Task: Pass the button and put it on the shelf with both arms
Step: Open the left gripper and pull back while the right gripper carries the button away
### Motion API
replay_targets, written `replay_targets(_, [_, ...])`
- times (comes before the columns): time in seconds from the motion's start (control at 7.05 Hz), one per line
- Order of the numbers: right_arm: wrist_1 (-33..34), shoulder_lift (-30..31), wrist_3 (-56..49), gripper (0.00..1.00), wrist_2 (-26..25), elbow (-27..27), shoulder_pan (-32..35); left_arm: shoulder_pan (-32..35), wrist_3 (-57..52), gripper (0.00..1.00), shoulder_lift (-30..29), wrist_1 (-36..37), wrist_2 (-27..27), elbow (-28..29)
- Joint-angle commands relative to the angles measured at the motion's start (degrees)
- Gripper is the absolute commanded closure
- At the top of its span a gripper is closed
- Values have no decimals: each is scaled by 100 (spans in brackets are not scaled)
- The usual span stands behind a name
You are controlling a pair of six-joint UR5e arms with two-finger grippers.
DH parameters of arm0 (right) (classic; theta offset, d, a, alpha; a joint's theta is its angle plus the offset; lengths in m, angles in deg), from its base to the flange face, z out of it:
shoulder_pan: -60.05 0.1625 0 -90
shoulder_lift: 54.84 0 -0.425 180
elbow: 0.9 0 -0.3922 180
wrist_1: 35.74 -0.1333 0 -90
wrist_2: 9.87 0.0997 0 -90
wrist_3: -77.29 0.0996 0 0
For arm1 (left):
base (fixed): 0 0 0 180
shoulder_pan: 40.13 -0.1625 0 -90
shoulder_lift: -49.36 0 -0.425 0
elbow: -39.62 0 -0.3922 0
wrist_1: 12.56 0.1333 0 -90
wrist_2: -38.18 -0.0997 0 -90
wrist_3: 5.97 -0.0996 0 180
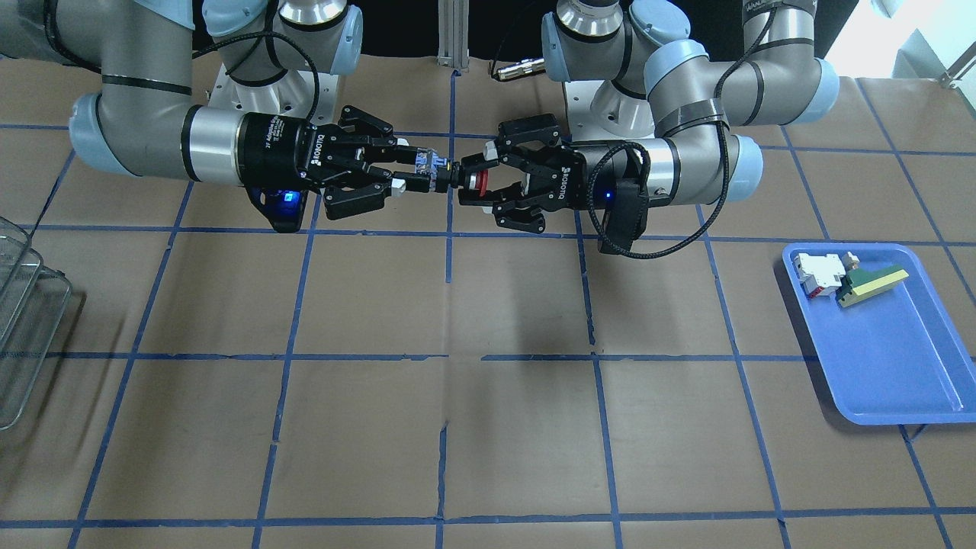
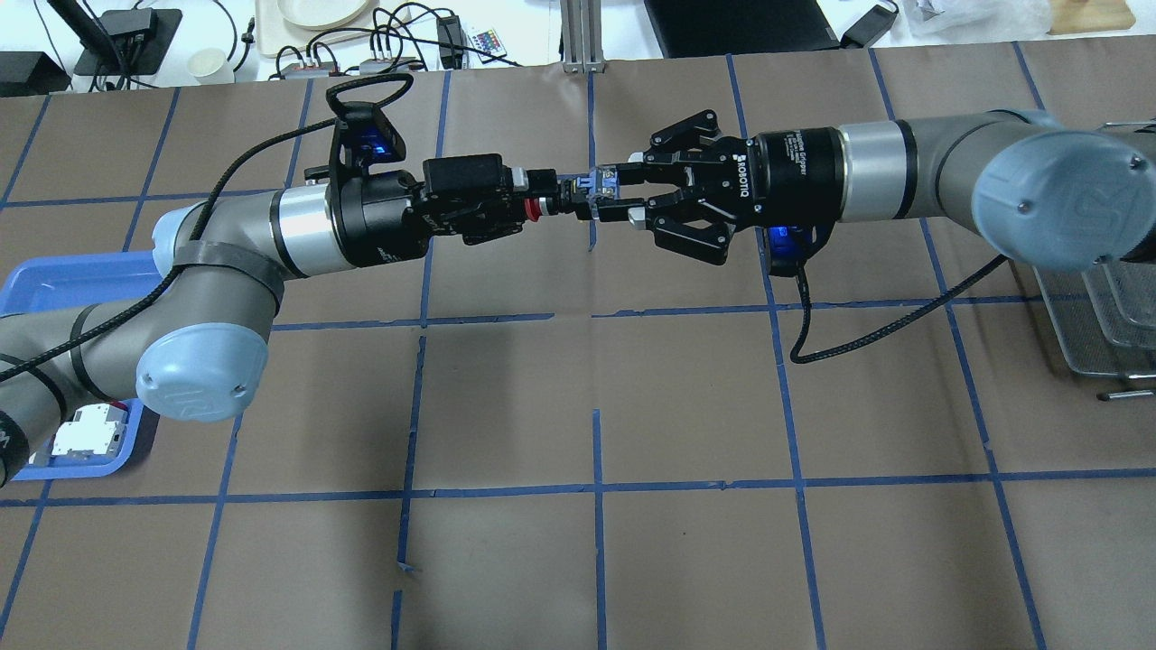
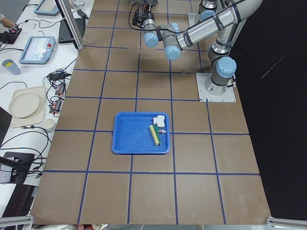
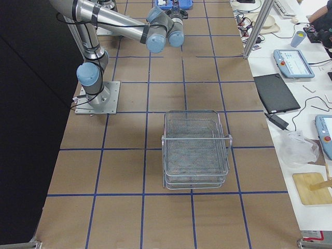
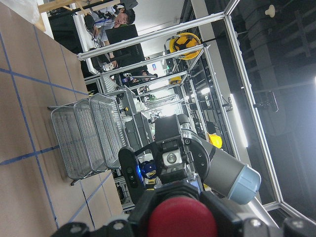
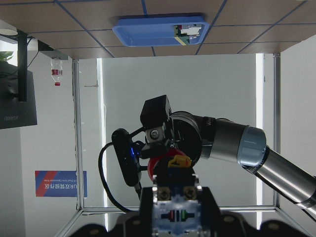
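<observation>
The button (image 1: 478, 181) hangs in the air between my two grippers, over the far middle of the table. My left gripper (image 1: 467, 181) is opening to let go of its red cap end, which fills the bottom of the left wrist view (image 5: 182, 217). My right gripper (image 1: 436, 169) is shut on the clear block at its rear, seen close up in the right wrist view (image 6: 177, 210). In the overhead view the button (image 2: 582, 191) bridges the left gripper (image 2: 540, 206) and the right gripper (image 2: 601, 192). The wire-mesh shelf (image 4: 196, 150) stands on the table at my right end (image 2: 1102, 316).
A blue tray (image 1: 877, 366) at my left end holds a white-and-red switch block (image 1: 817, 273) and a green-and-yellow wedge (image 1: 873, 284). Brown paper with blue tape lines covers the table. Desks with cables and devices lie beyond the far edge.
</observation>
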Motion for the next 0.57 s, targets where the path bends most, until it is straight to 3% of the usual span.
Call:
replay_targets(0.0, [-3,-6,10,100,10,3,0,-4,147,7,13,4,10,27])
replay_targets(0.28, [84,-23,19,100,-199,-58,-70,-56,463,0,100,4,-42,71])
replay_targets(0.43, [172,-32,27,100,-688,-233,-375,-109,1135,0,110,222,-78,167])
